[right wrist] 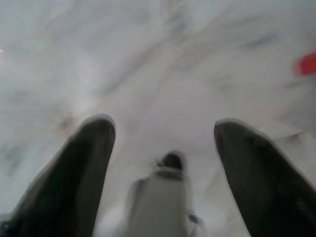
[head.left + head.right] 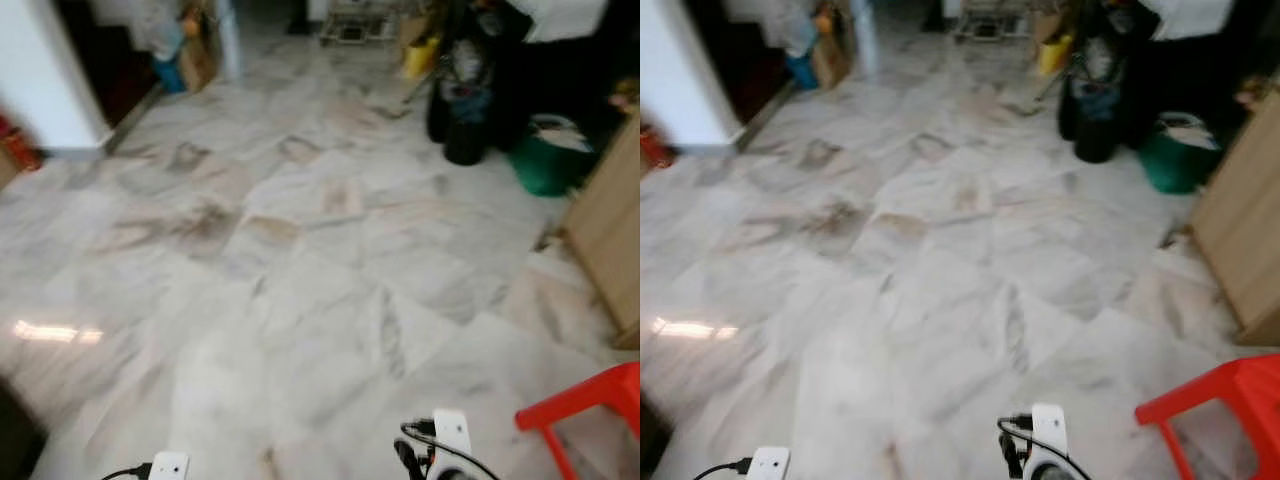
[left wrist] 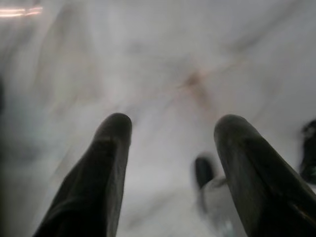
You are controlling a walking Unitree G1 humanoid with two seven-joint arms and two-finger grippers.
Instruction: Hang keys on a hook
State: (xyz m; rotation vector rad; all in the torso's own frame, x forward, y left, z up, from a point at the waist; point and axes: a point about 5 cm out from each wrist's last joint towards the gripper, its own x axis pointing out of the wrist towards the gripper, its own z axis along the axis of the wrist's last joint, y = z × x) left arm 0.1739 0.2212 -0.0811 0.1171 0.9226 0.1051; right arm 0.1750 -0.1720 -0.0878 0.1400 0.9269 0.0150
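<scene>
Nearest the camera, at the bottom edge of the head views, two white wrist housings are cut off: left (image 2: 168, 466), right (image 2: 450, 435) with a black cable. Both wrist views are blurred. Left pincer (image 3: 173, 129): two black fingers spread wide, nothing between them, marble floor (image 2: 300, 280) below. Right pincer (image 1: 164, 129): likewise apart, empty, over the floor; a pale shape between the fingers is hard to make out. One red stool (image 2: 590, 405), cut off at the right. Farther right, one tan board (image 2: 610, 225). Beyond, one green tub (image 2: 545, 160), dark bags (image 2: 462, 115) and one yellow item (image 2: 420, 55), all blurred. Keys and hook: cannot be made out.
</scene>
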